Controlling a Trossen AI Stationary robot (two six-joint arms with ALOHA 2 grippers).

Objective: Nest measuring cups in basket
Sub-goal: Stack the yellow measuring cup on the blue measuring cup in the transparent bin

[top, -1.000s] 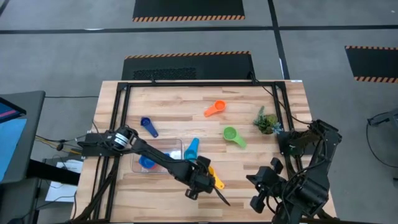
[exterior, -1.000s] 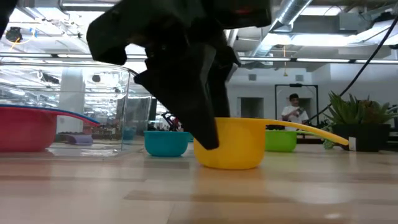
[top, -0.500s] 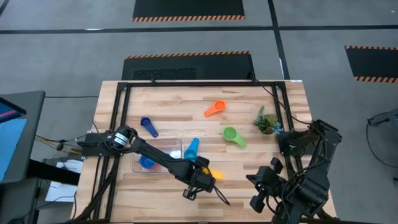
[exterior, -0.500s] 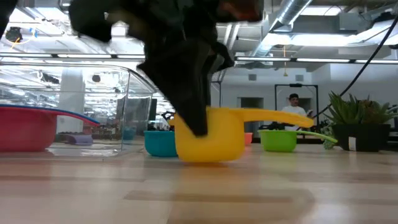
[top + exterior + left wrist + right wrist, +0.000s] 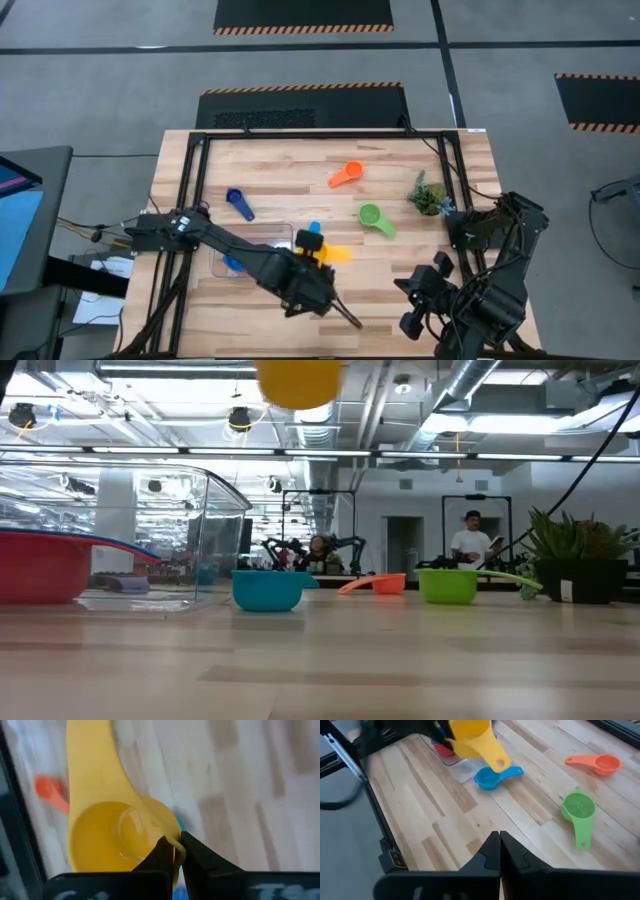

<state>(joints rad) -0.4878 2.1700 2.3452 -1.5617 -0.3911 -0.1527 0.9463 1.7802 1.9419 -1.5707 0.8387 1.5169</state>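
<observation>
My left gripper is shut on the yellow measuring cup and holds it high above the table, just right of the clear basket. In the basket lie a red cup and a blue cup. On their bases on the wood stand a light blue cup, a green cup, an orange cup and a dark blue cup. My right gripper is shut and empty, raised at the table's near right. My left gripper pinches the yellow cup's wall at the rim, on the side away from the handle, with one finger inside the bowl and one outside. The fingers slant down from above. The cup hangs clear of the table, its handle pointing toward the right edge.
A small leafy plant stands at the far right. A black frame rail runs round the tabletop. Bare wood lies between the basket and my right arm. People show in the room beyond the table.
My left gripper has risen steeply with the yellow cup and shifted a little toward the basket. The cup stood on the wood a second ago, was just off it half a second ago, and now hangs high above the table.
</observation>
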